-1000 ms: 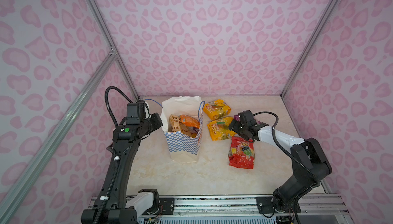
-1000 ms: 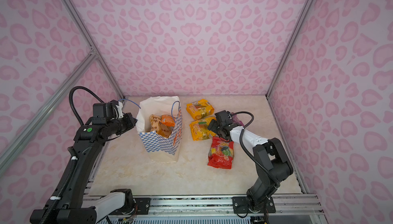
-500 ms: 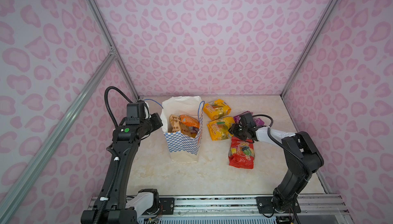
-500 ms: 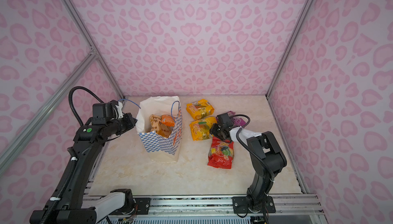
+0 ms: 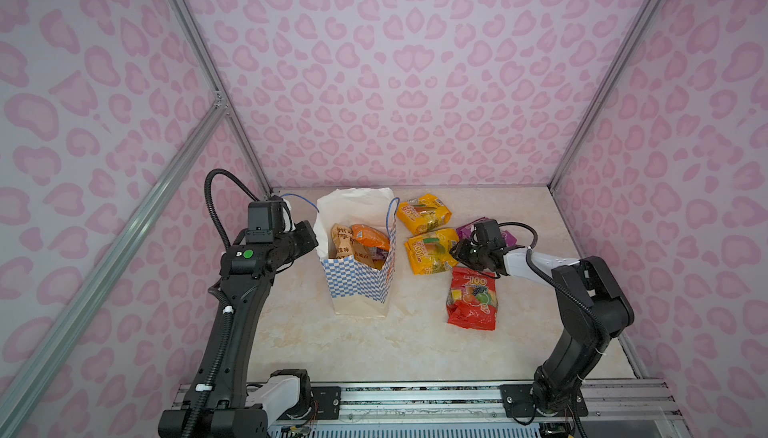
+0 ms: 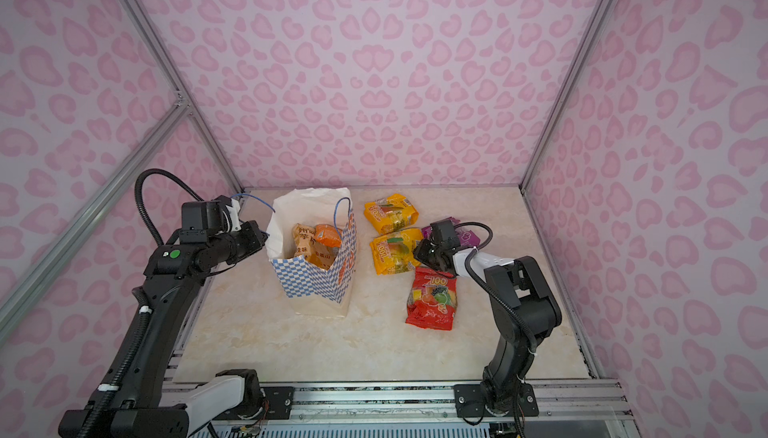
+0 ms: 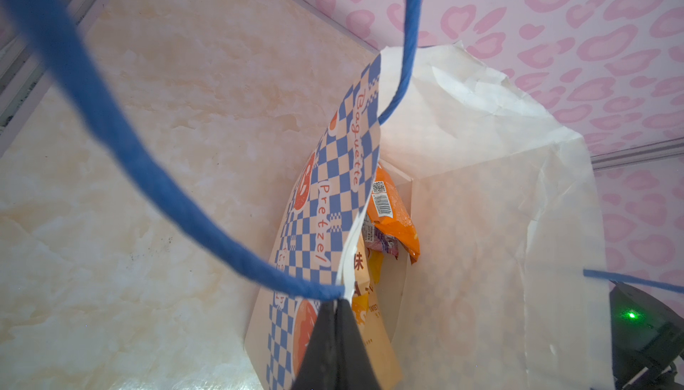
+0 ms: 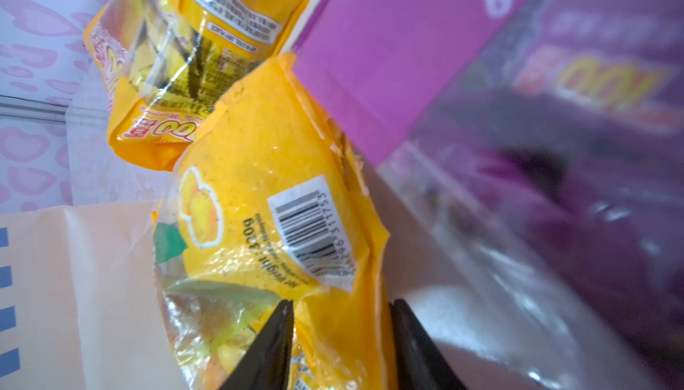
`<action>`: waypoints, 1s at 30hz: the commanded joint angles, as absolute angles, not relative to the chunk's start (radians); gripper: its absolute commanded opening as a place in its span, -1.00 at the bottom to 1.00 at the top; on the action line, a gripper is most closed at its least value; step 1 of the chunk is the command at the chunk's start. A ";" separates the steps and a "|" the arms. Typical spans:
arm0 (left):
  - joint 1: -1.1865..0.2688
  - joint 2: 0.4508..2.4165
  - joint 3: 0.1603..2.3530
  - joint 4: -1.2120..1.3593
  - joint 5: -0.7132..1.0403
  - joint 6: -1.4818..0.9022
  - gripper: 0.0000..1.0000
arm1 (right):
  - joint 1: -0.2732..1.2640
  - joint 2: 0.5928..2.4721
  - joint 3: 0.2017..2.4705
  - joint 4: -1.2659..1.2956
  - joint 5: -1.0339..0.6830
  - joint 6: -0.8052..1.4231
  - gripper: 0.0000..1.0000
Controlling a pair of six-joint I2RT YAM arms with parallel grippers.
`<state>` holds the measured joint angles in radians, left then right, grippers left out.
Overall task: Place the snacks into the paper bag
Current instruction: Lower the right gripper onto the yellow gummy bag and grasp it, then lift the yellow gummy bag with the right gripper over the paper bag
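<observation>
The paper bag stands upright and open left of centre in both top views, on the marbled table. A tan chip bag and an orange packet are already seen inside it, so the task is judged partly done.

Four snacks lie outside, right of centre. The red packet lies lowest. The lower yellow packet lies above it and the upper yellow packet higher again. The purple packet is mostly hidden behind the right arm. The step in hand is judged to be the pick-up of the lower yellow packet. The next move calls for a lift clear of its neighbours, a carry leftward over the bag's rim, and a release above the opening.

The left gripper is pinched fully together on the bag's near wall, just beside the root of the blue cord handle, so the mouth is held open. The right gripper stands about half closed. The crinkled end of the lower yellow packet is caught between its fingers, at the lower middle of the right wrist view.
</observation>
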<state>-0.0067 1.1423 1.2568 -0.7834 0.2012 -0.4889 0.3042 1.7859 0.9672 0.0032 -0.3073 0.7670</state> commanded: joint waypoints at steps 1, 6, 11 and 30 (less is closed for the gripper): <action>-0.006 1.143 1.255 -0.767 0.204 -0.488 -0.86 | 0.301 1.811 0.974 0.033 -0.337 0.764 -0.23; -0.006 1.141 1.258 -0.768 0.201 -0.490 -0.86 | 0.301 1.806 0.966 0.049 -0.340 0.773 -0.39; -0.006 1.148 1.258 -0.767 0.204 -0.491 -0.86 | 0.301 1.781 0.959 0.056 -0.351 0.770 -0.73; -0.005 1.164 1.260 -0.733 0.279 -0.485 -0.86 | 0.351 1.329 1.130 -0.107 -0.310 0.658 -1.00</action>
<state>-0.0063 1.1633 1.2568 -0.7662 0.2443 -0.4953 0.3347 1.3815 1.0920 -0.1040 -0.3550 0.6998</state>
